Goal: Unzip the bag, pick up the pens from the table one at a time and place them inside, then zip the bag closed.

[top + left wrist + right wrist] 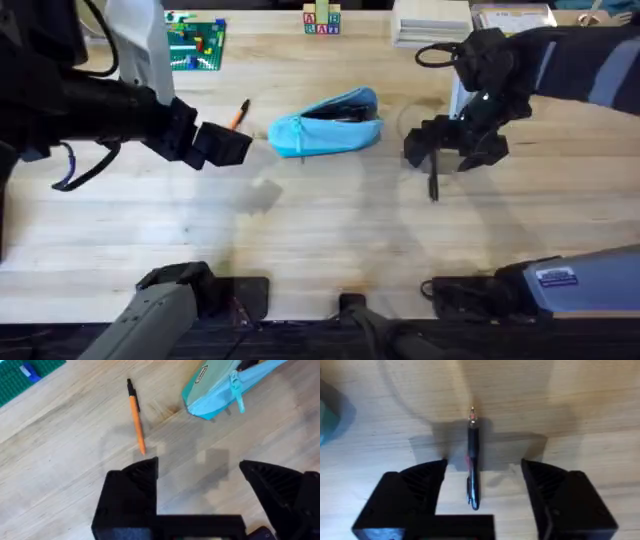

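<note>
Lying unzipped at the overhead frame's upper centre, the light blue fabric pouch awaited both pens: the right gripper, fingers apart, straddled the black pen, while the orange pen lay untouched.

No words or numbers can be read. The bag has a small white tag, but its print is too tiny to read. At about 5 o'clock, a blue label on the right arm is too blurry.
</note>
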Available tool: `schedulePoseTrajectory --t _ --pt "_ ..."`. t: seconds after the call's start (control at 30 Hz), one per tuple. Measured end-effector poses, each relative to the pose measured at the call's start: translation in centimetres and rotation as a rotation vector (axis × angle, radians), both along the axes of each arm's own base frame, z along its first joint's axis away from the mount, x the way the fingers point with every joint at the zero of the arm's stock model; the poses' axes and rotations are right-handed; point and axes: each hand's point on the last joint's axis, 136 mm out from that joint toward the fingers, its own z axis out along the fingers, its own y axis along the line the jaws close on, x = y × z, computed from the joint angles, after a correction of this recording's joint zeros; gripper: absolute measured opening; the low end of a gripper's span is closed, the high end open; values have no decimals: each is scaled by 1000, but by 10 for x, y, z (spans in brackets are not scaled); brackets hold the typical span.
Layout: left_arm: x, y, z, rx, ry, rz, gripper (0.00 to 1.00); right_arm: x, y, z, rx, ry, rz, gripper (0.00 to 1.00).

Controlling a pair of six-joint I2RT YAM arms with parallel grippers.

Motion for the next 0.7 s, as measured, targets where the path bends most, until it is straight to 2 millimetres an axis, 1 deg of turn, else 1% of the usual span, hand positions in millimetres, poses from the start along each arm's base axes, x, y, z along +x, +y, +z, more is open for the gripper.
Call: schedulePoseTrajectory --t 0.03,0.07,0.13,0.17,0.23,0.3,0.6,0.7 --pt "0 0 0 0 0 0 994 0 -1 0 -1 0 -1 861" --pt "0 0 0 0 0 0 993 0 -1 0 -1 0 -6 589" --pt "0 0 0 0 0 0 993 0 -1 0 -1 0 -7 441" --pt "0 0 0 0 0 0 993 0 -1 0 0 0 -7 337" --pt "0 0 0 0 0 0 993 0 -1 0 2 0 -10 83" --pt "0 0 0 0 1 0 993 1 0 1 5 0 -11 42" --pt "0 0 0 0 0 0 994 1 0 1 5 0 -2 33" --pt "0 0 0 0 0 0 994 -2 -2 2 -4 13 18 31"
